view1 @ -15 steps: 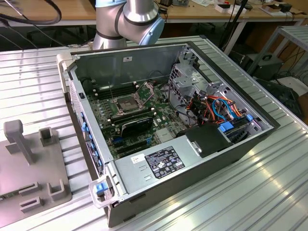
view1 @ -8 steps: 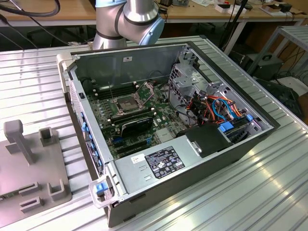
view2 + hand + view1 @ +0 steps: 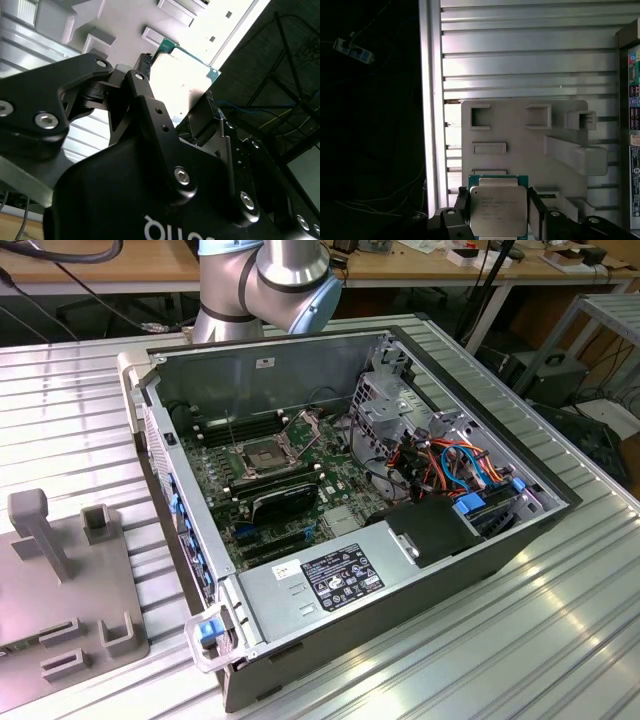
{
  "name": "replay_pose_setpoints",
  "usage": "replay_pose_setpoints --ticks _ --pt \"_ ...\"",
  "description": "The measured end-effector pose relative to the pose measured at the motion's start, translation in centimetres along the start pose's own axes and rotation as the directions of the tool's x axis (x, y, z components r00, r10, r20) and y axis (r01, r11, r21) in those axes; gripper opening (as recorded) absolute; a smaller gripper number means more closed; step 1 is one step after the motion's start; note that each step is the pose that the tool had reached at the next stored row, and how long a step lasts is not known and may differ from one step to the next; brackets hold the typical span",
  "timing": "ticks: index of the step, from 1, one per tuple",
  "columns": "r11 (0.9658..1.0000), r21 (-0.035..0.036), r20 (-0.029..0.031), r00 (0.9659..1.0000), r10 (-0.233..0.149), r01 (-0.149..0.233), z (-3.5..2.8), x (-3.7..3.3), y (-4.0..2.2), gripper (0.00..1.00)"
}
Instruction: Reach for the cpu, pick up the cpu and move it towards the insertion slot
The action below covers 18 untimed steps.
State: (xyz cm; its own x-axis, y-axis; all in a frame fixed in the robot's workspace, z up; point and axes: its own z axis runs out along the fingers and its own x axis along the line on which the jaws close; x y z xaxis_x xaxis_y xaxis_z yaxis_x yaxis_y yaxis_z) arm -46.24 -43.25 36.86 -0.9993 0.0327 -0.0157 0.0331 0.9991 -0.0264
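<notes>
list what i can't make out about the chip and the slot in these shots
- chip, first wrist view: one edge is cut off by the picture's edge, and the fingers of the gripper cover two sides.
- chip, second wrist view: glare washes out its face.
- slot, exterior view: its contacts are too small to see.

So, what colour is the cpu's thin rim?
Green, edging the silvery-grey top of the cpu; clearest in the first wrist view.

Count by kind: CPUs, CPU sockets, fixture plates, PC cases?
cpu: 1, held in the gripper
insertion slot: 1
grey fixture plate: 1
PC case: 1
Total: 4
</notes>
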Motion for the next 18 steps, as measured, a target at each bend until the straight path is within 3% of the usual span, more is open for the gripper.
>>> replay_pose_setpoints --ticks 3,7,14,18 --pt "1.0000 0.0003 -0.0004 1.0000 0.000 0.000 -0.02 -0.13 0.01 0.55" --pt "1.0000 0.0001 -0.0001 1.0000 0.000 0.000 0.01 -0.96 0.03 0.55" --pt "1.0000 0.0000 -0.0001 1.0000 0.000 0.000 0.06 -3.77 0.14 0.55" --pt "1.0000 -0.0001 0.0000 1.0000 0.000 0.000 0.06 -4.66 0.18 0.55"
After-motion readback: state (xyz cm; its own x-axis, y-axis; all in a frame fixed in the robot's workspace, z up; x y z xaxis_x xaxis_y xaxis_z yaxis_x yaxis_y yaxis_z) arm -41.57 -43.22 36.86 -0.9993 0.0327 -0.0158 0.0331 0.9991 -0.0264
